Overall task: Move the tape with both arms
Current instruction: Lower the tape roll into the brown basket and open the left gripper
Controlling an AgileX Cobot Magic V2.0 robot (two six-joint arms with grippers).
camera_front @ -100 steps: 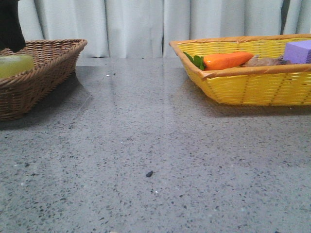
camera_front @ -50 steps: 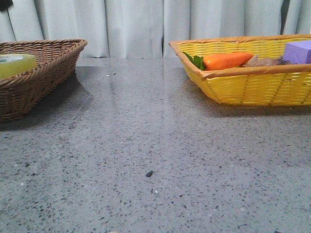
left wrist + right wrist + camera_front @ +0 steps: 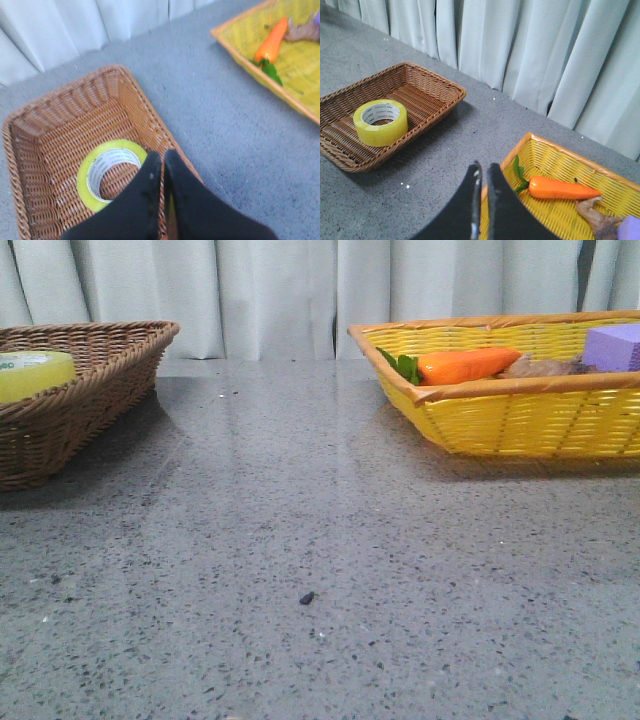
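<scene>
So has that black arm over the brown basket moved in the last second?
Yes. In the front view it hung above the brown basket beside the tape; it has since risen out of that view.

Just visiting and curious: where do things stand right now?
Left gripper shut, empty, above brown basket. Right gripper shut, empty. Tape lying flat in brown basket. Nothing blocking it.

front: we see only the top edge of the tape [image 3: 30, 373] above the brown basket [image 3: 90, 390] wall, basket cut at the frame edge | yellow basket [image 3: 520, 420] cut off too | left wrist: left gripper [image 3: 162, 165] fingers cover the roll's near rim | right wrist: purple block [image 3: 631, 229] beside right gripper [image 3: 483, 172] clipped
</scene>
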